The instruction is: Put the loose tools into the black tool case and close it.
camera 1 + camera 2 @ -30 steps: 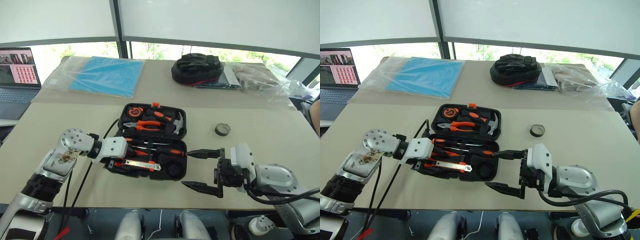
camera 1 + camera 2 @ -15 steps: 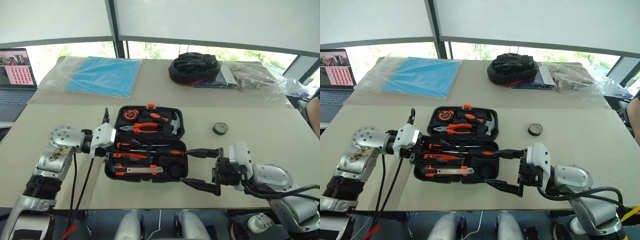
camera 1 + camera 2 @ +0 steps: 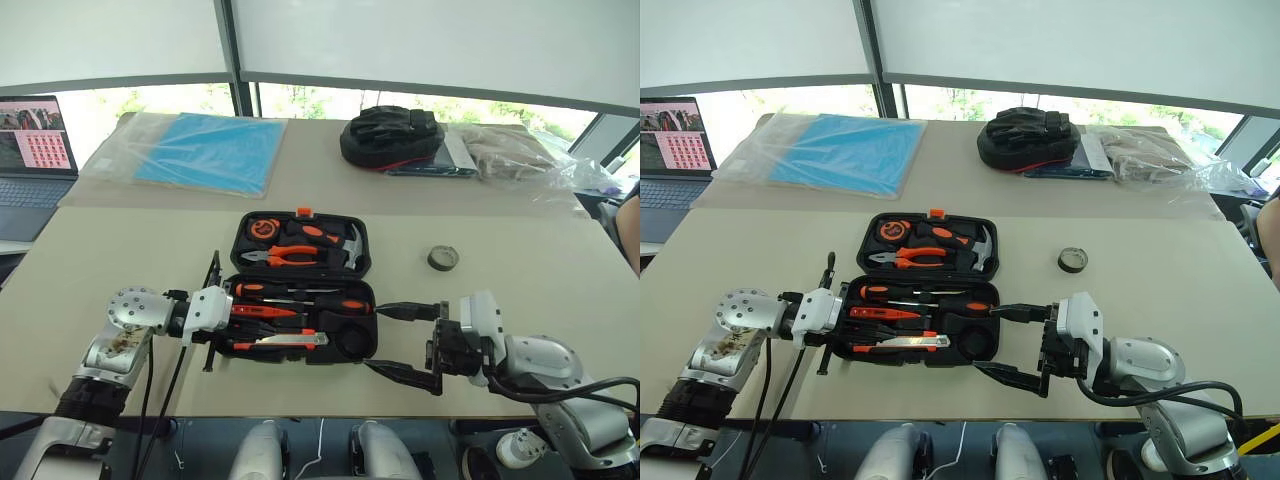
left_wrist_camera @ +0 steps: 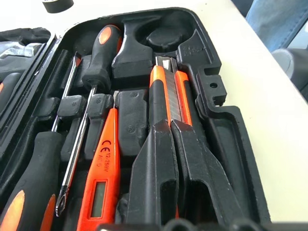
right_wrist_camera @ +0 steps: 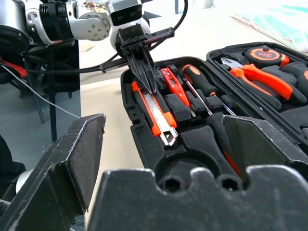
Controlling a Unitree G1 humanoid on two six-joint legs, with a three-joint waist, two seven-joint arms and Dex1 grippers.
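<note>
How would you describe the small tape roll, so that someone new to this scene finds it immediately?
Start at the open black tool case in the middle of the beige table. On the bare tabletop to its right lies the small dark tape roll, alone. It is a flat ring, and the only task tool outside the case.

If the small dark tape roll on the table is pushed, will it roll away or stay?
The small dark ring-shaped tape roll lies flat on the beige table, so it would probably slide, not roll. It looks light and should move easily. Tipped on edge, it could roll.
</note>
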